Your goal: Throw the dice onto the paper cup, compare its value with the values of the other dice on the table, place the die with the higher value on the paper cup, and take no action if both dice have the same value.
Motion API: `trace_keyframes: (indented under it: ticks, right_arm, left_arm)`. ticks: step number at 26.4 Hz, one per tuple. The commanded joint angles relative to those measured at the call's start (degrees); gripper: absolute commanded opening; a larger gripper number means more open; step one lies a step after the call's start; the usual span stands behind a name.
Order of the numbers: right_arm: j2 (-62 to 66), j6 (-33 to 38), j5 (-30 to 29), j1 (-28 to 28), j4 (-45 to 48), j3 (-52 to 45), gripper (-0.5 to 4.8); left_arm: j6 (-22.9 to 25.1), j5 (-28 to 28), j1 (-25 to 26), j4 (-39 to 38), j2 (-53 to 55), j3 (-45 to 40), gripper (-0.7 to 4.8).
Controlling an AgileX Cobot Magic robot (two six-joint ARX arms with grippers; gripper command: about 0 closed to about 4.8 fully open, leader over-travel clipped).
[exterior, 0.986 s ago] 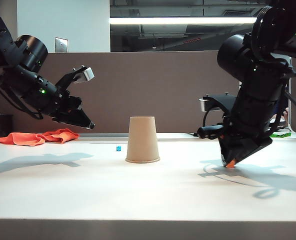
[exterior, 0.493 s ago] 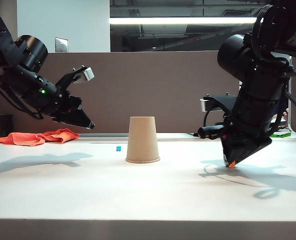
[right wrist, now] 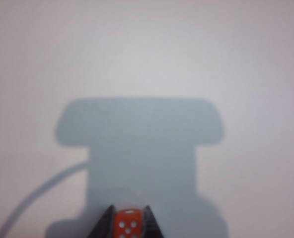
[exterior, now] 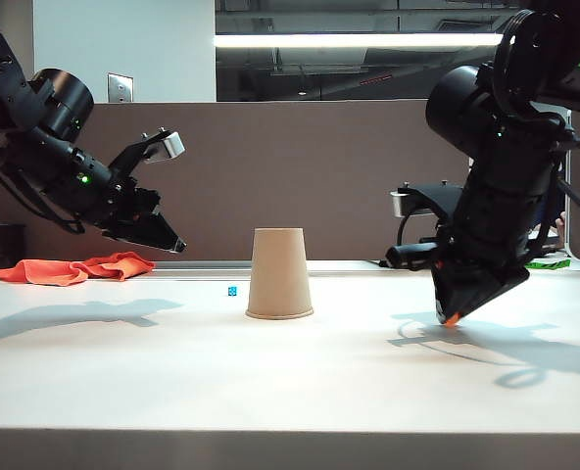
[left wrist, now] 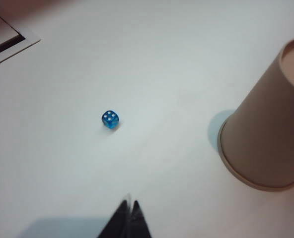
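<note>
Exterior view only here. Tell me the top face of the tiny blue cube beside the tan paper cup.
Observer: Left wrist view: the tiny blue pipped cube shows four pale pips on top, apart from the tan paper cup.
Operator: Confirm the right claw's grip.
Observer: Right wrist view: the right claw is closed on the tiny orange pipped cube.
Operator: Report the left claw.
Observer: The left claw is shut, empty, above the white table.

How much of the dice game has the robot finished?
Done: the blue die has been thrown and lies on the table beside the upside-down paper cup, four pips up. In hand: the right claw is shut on the orange die. Left: setting it on the cup. The left claw hovers shut, empty.
</note>
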Motion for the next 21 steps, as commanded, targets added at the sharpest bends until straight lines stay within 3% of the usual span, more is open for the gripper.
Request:
trace_keyframes:
  ticks: [1, 9, 17, 21]
  right_arm:
    - [-0.7, 0.0, -0.1, 0.1, 0.5, 2.4, 0.39]
    - [-1.7, 0.1, -4.5, 0.2, 0.8, 8.3, 0.40]
    - [-1.7, 7.0, -20.5, 0.3, 9.1, 13.9, 0.40]
    - [-1.7, 9.3, -24.6, 1.0, 14.5, 14.0, 0.41]
  left_arm:
    - [-0.4, 0.3, -0.1, 0.3, -0.2, 0.1, -0.06]
    - [-0.4, 0.3, -0.1, 0.3, -0.2, 0.1, -0.06]
    - [-0.4, 0.3, -0.1, 0.3, -0.2, 0.1, -0.05]
    - [-0.4, 0.3, -0.1, 0.3, -0.2, 0.1, -0.05]
